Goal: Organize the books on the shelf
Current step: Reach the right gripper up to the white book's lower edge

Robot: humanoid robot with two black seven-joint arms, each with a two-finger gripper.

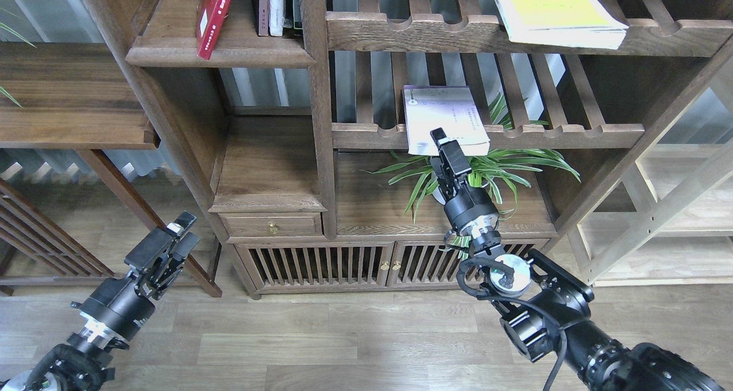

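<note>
The white-lavender book (444, 116) lies flat on the middle slatted rack, its front edge hanging over the rail. My right gripper (440, 142) is open at that front edge, its upper finger (439, 134) over the book's lower corner. The dark red book (213, 13) leans tilted on the shelf (220, 54), the solid board with a moulded edge at top left. The yellow-green book (552, 10) lies flat on the upper slatted rack at top right. My left gripper (182, 233) is open and empty, low at the left, far from the bookcase.
Thin brown and white-spined books (274, 7) stand upright beside the red book. A green plant (487, 170) sits right under the middle rack, around my right wrist. A brass-knobbed drawer (272, 226) and slatted cabinet doors (320, 262) are below. A light wooden frame (658, 219) stands at right.
</note>
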